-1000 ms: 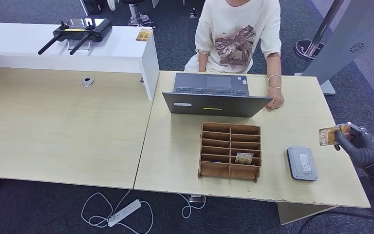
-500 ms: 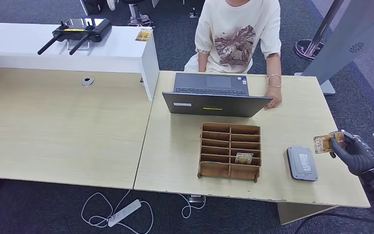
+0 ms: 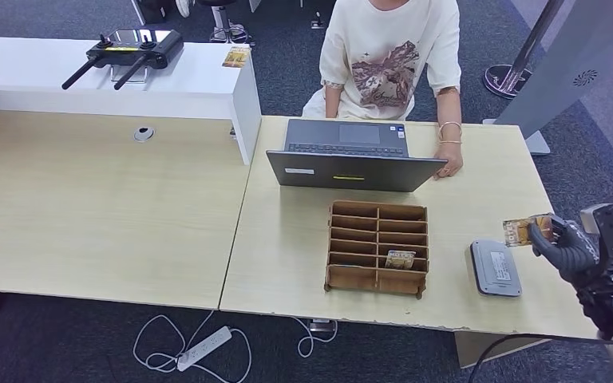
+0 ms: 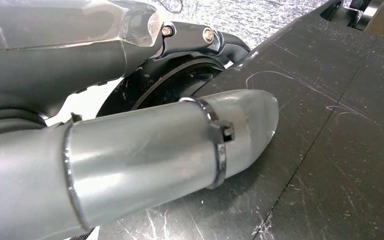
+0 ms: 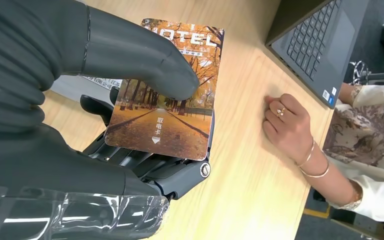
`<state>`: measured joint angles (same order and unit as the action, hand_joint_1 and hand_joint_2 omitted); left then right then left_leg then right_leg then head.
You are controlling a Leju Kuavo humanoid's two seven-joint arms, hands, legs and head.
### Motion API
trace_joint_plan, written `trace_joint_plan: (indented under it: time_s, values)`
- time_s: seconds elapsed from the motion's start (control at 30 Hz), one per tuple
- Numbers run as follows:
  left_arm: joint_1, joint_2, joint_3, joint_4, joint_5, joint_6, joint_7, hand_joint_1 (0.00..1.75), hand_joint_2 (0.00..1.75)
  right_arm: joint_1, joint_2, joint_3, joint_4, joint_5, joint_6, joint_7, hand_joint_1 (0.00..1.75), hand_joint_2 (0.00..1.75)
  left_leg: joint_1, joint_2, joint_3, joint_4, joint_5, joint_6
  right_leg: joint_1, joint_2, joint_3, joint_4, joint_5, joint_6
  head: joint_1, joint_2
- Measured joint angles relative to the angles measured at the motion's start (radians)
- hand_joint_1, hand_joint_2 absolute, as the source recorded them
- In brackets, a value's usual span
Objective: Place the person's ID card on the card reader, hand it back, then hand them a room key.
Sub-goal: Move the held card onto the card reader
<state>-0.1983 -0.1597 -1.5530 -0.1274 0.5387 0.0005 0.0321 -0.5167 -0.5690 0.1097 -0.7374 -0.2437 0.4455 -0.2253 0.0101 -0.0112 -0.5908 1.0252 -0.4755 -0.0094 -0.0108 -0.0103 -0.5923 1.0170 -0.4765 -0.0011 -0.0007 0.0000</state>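
"HOTEL" and "取电卡" on the card [image 5: 170, 90]

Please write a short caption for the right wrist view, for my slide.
The right hand holds a hotel card printed with an autumn avenue above the wooden desk, near a person's hand and a laptop.

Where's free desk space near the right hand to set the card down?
The right hand holds the card just right of the card reader. Bare tabletop lies between the reader and the wooden organizer, and behind the reader toward the person's hand. It is crowded around the laptop and organizer.
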Motion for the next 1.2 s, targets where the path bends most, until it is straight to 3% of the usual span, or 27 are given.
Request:
trace_joint_plan:
  time_s: [0.47, 1.2]
  values:
    - [-0.001, 0.0, 0.0, 0.0, 0.006, 0.0, 0.002, 0.0, 0.0, -0.054, 0.039, 0.024, 0.123, 0.04, -0.045, -0.018, 1.75, 1.75, 0.0, 0.0, 0.0, 0.0, 0.0, 0.0, 0.0, 0.0, 0.0, 0.0, 0.0, 0.0, 0.0, 0.0]
    - [-0.003, -0.002, 0.0, 0.0, -0.011, -0.007, 0.004, 0.0, 0.0, -0.04, 0.041, 0.022, 0.202, 0.047, -0.075, -0.041, 1.75, 1.75, 0.0, 0.0, 0.0, 0.0, 0.0, 0.0, 0.0, 0.001, 0.0, 0.0, 0.0, 0.0, 0.0, 0.0]
